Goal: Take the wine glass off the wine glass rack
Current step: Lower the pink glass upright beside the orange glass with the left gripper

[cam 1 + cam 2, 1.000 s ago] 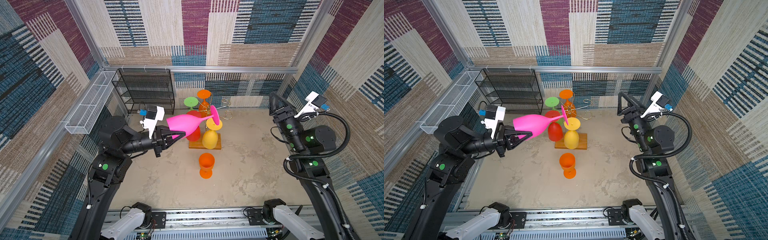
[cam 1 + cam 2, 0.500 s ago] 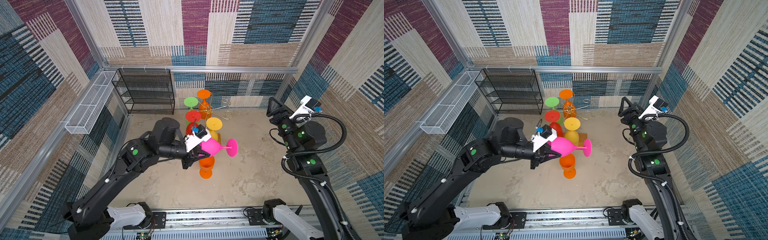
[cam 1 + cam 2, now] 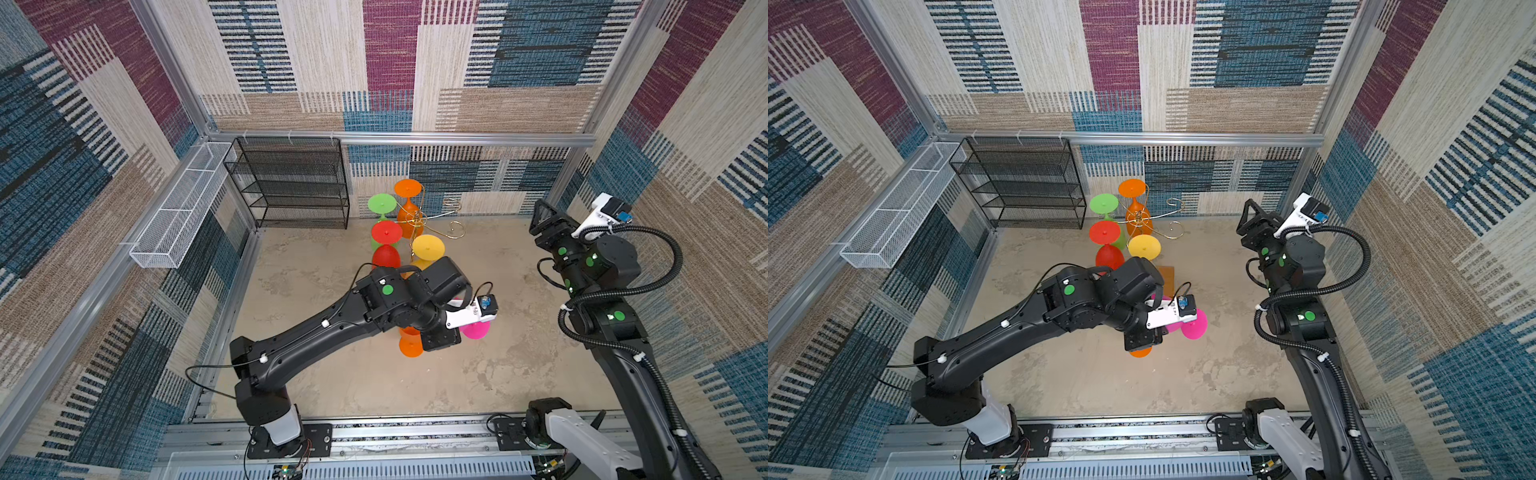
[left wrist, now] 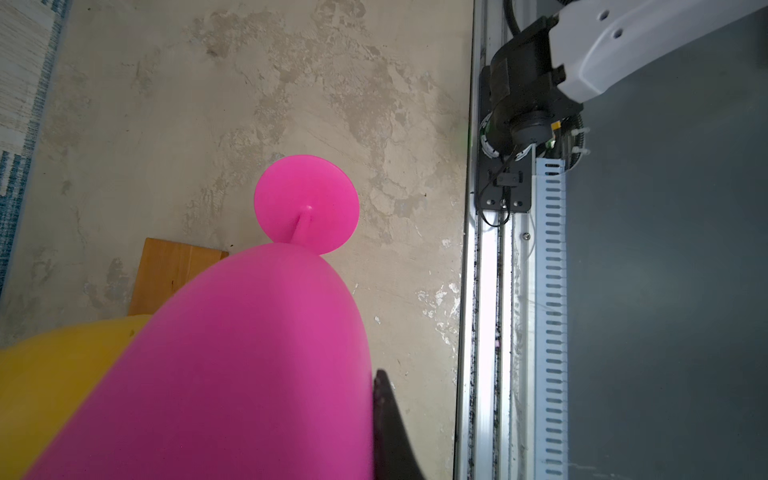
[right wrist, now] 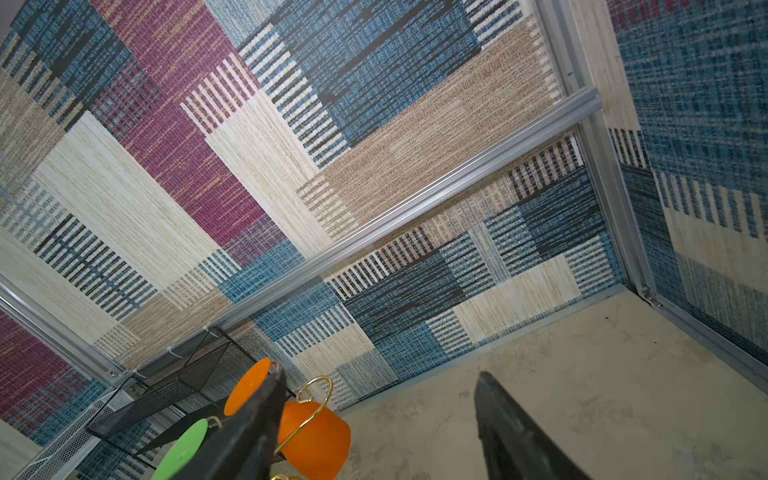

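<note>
Off the rack (image 4: 166, 274), left jaws clamp pink wine glass (image 4: 249, 353); right jaws apart

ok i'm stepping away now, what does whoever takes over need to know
Left gripper: shut on the pink glass, held above the floor.
Right gripper: open, empty, off to the right of the rack.
Done: pink glass is off the rack; an orange glass sits on the floor.
Left: probably set the pink one down; four glasses hang on the rack.
</note>
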Controlling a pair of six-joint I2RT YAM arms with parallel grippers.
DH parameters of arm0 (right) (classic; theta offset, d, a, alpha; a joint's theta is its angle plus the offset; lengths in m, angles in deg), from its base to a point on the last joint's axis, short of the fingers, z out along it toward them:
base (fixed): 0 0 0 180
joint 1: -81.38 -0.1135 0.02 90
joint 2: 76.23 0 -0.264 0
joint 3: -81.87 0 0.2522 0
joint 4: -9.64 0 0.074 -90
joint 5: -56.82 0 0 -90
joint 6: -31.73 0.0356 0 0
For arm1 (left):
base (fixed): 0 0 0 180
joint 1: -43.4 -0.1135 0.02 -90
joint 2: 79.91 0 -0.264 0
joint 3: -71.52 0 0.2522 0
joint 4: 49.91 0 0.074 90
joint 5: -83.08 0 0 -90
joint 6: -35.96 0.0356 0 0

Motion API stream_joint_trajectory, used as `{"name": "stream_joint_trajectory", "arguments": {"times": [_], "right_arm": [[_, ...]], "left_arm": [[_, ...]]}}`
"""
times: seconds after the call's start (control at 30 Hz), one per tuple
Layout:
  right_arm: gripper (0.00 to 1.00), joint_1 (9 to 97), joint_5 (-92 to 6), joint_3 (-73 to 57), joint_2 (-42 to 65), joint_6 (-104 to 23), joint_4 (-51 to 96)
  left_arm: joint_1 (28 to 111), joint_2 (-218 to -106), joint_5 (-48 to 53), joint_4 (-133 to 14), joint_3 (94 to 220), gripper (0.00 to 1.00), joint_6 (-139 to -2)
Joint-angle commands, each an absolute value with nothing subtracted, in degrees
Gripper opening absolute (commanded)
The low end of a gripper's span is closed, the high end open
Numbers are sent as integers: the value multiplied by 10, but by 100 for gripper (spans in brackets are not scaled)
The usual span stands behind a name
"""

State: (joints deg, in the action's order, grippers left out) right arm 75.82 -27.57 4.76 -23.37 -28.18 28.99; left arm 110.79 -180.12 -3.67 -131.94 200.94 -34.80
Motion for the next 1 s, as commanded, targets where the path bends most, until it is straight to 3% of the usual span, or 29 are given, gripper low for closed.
{"name": "stream_joint_trajectory", "arguments": {"times": [0.0, 0.4, 0.97], "right_arm": [[73, 763, -264, 50, -234, -297, 296], [73, 776, -251, 72, -238, -309, 300], [73, 782, -274, 77, -224, -306, 297]], "left_arm": [[1118, -1864, -98, -1395, 2066, 0, -324], [1125, -2033, -118, -1455, 2172, 0, -292], [1105, -2105, -123, -1455, 2198, 0, -302]]}}
